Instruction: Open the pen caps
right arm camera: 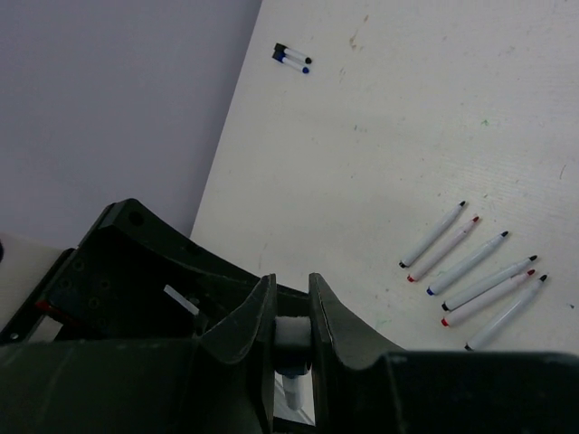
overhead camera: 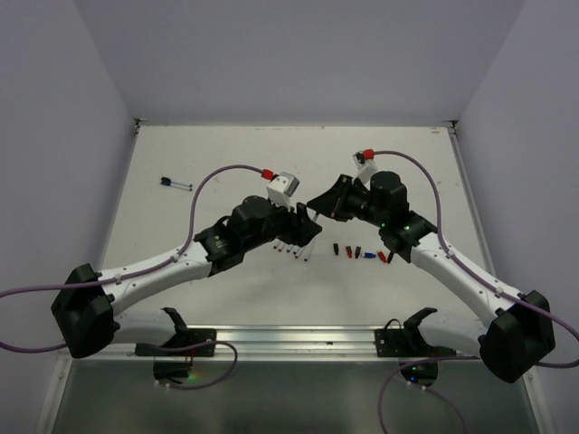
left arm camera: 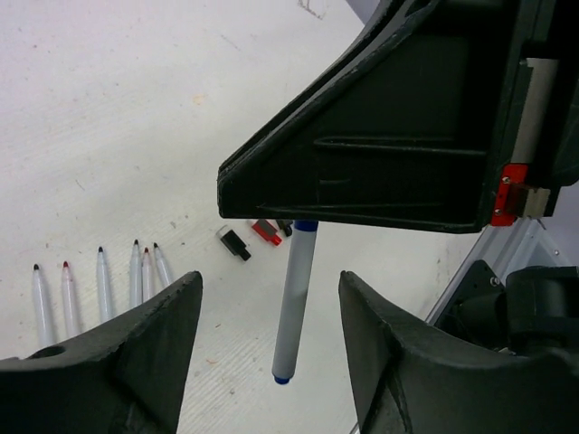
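On the desk point(overhead camera: 226, 149): white top, lightly scuffed and speckled, with pale lilac walls on three sides and a metal rail point(overhead camera: 289, 336) along the near edge where both arms are bolted. Purple cables point(overhead camera: 204, 185) loop over each arm.

Mid-desk, both wrists meet. Right gripper point(right arm camera: 291, 330) is clamped on the upper end of a blue pen point(left arm camera: 294, 298), which hangs down tilted from it, above the surface. Left gripper point(left arm camera: 270, 298) has its fingers point(left arm camera: 154, 344) spread wide, one on each side of that pen and not touching it. Blue shows at both visible ends of the pen; can't tell if its cap is on.

Loose pen caps point(overhead camera: 360, 253), black, red and blue, lie in a short line just right of centre, below the right wrist. Just left of them is a row of six uncapped pens point(right arm camera: 470, 276), roughly parallel with tips bare, near the left gripper. Two capped pens point(overhead camera: 176, 183) lie side by side, well apart near the far-left wall.

Red fitting point(left arm camera: 514, 194) sits on the side of the right gripper body; can't make out any print on it.
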### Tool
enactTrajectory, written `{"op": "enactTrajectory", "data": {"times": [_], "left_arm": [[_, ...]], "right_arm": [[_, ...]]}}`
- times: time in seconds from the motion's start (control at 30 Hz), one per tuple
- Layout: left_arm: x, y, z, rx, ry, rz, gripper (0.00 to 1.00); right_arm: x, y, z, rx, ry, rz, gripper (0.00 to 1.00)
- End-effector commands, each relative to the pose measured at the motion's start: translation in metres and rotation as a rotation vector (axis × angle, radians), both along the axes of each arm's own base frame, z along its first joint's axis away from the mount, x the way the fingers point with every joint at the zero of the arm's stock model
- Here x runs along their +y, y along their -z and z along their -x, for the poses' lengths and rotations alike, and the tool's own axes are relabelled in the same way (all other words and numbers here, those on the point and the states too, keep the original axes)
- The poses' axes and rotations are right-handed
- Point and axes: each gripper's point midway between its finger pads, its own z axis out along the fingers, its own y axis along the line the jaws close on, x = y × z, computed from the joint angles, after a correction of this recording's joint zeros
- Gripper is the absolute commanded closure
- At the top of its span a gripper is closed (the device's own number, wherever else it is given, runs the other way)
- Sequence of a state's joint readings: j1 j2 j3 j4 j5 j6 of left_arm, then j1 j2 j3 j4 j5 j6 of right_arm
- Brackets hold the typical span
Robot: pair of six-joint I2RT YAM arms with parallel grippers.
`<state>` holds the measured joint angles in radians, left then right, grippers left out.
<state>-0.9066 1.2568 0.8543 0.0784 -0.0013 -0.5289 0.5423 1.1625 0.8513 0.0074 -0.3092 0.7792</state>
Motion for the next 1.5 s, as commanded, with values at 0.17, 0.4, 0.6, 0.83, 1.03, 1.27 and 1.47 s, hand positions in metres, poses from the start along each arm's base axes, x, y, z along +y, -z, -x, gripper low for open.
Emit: {"op": "enactTrajectory", "data": {"times": [0.17, 0.4, 0.6, 0.83, 1.03, 1.27, 1.47], "left_arm": [[-0.023, -0.021, 0.002, -0.048, 0.072, 0.078, 1.00], [-0.024, -0.062, 0.044, -0.130, 0.291, 0.208, 1.00], [-0.002, -0.127, 0.099, -0.285, 0.518, 0.432, 1.00], [0.018, -0.171, 0.135, -0.325, 0.669, 0.669, 1.00], [0.021, -0.141, 0.055, -0.197, 0.205, 0.449, 1.00], [0.080, -0.083, -0.016, -0.183, -0.565, -0.030, 1.00], [0.084, -0.049, -0.019, -0.312, -0.863, -0.384, 1.00]], "right_arm": [[0.004, -0.038, 0.008, -0.052, -0.011, -0.120, 1.00], [0.010, -0.043, 0.017, -0.148, -0.113, -0.107, 1.00], [0.022, -0.081, 0.049, -0.390, -0.317, -0.256, 1.00], [0.022, -0.125, 0.092, -0.567, -0.500, -0.462, 1.00], [0.022, -0.097, 0.069, -0.475, -0.387, -0.308, 1.00], [-0.026, -0.048, -0.008, -0.278, 0.119, 0.151, 1.00], [-0.073, 0.014, -0.038, -0.030, 0.402, 0.536, 1.00]]}}
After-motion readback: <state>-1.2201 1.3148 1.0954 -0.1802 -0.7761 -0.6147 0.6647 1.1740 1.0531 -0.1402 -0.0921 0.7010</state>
